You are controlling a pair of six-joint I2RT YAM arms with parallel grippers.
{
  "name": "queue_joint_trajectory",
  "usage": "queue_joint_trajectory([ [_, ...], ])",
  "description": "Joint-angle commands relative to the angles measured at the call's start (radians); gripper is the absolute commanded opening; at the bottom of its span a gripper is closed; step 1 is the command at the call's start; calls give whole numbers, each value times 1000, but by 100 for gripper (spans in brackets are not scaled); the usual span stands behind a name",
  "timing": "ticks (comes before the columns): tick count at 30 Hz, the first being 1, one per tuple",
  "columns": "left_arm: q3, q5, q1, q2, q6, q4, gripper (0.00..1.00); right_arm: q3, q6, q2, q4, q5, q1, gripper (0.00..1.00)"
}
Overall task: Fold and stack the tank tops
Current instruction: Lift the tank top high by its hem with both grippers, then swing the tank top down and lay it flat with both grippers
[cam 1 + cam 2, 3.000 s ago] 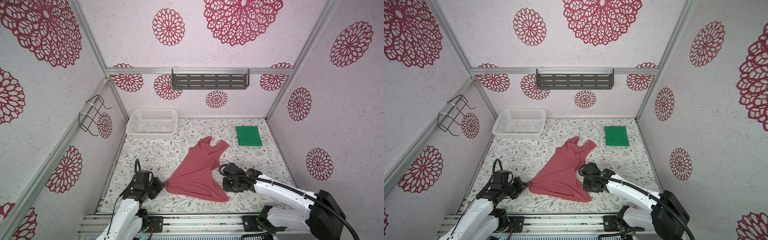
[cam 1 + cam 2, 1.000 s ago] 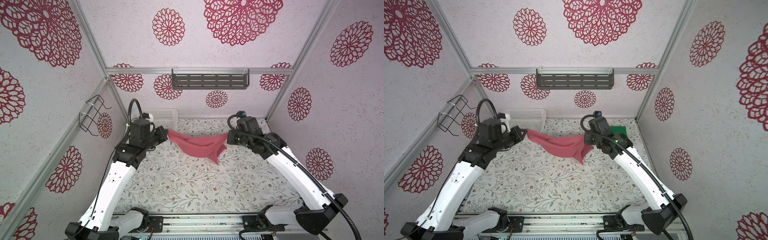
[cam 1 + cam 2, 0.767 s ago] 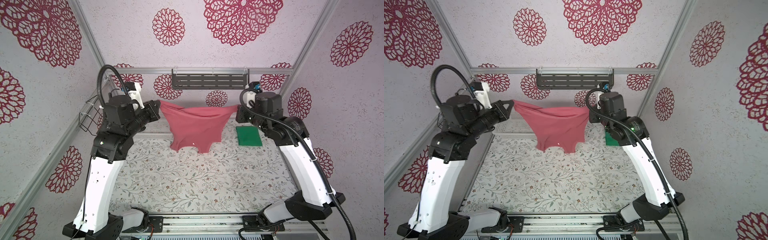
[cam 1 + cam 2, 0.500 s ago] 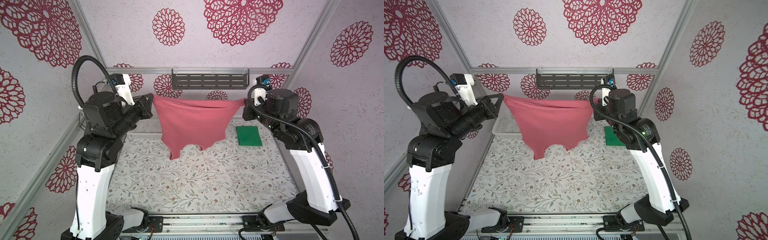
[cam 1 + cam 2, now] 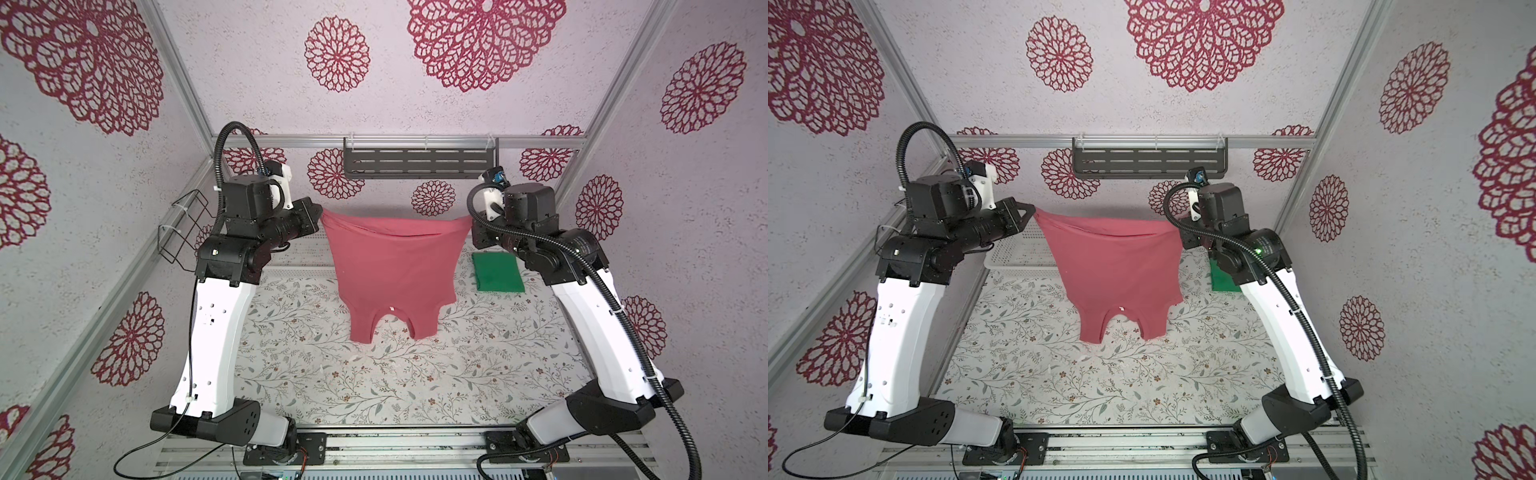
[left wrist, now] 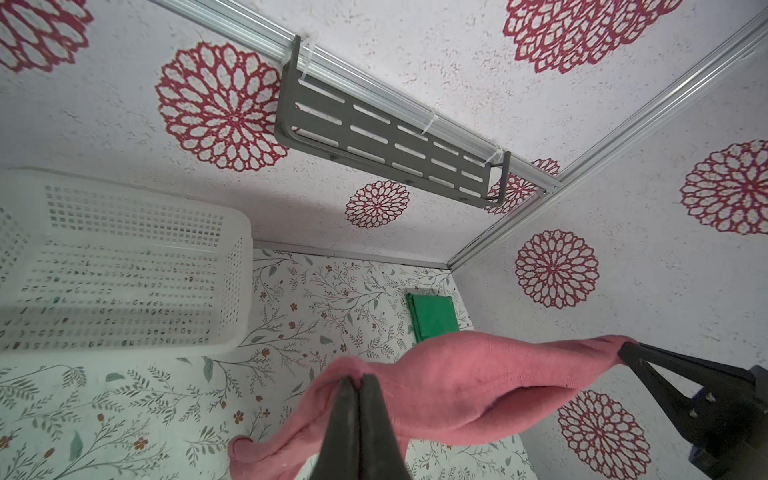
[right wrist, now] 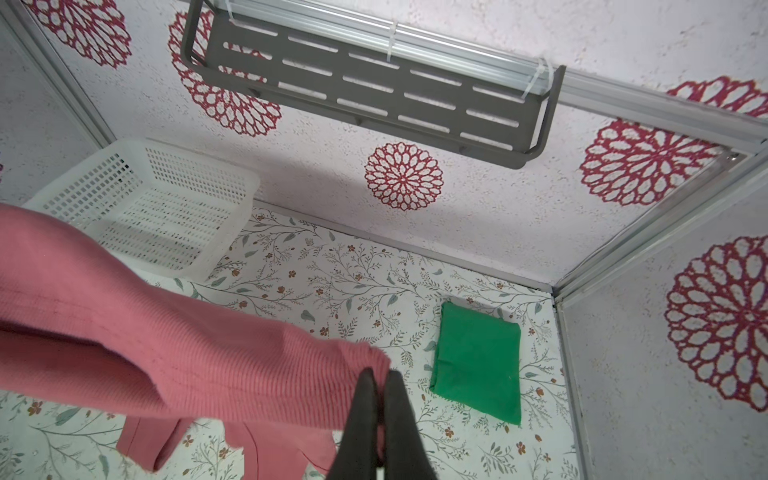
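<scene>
The work is at the spreading-out that comes before a fold. The red top (image 5: 395,266) hangs upside down in the air between the arms, hem up and straps down. Whether the strap ends brush the desk (image 5: 332,374) or hang just clear of it cannot be told from a top view. The left claw (image 5: 320,212) is clamped on one hem corner and the right claw (image 5: 472,220) on the other. Each wrist view shows its jaws pressed together with rose knit pinched between them, and the hem runs between them nearly taut with a slight sag in the middle. The green top (image 5: 497,272) lies folded on the desk at the far right, near the back corner and below the right arm, so one garment looks done. The next move probably calls for lowering the red top onto the open middle of the desk, straps first, with both claws level and the hem stretched so that it lands flat. Folding would follow, then stacking with the green top. Both arms stand tall from their bases at the front edge, with the forearms bent inward and the claws pointing toward each other at about the same height, high above the desk. The basket (image 6: 124,257) sits behind, at the back left.
</scene>
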Motion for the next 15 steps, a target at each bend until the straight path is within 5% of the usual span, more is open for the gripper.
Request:
queue_joint_trajectory([
  [1,40,30,30,112,2,98,0,-53,-95,14,166,-22,-67,0],
  [6,183,-10,60,322,-15,208,0,0,-85,166,338,-205,-224,0],
  [11,662,-20,67,699,17,207,0,119,-138,345,590,-302,-340,0],
  [13,841,9,77,811,19,238,0,304,-106,461,576,-393,-395,0],
  [15,791,33,84,805,7,354,0,457,-82,537,561,-455,-428,0],
])
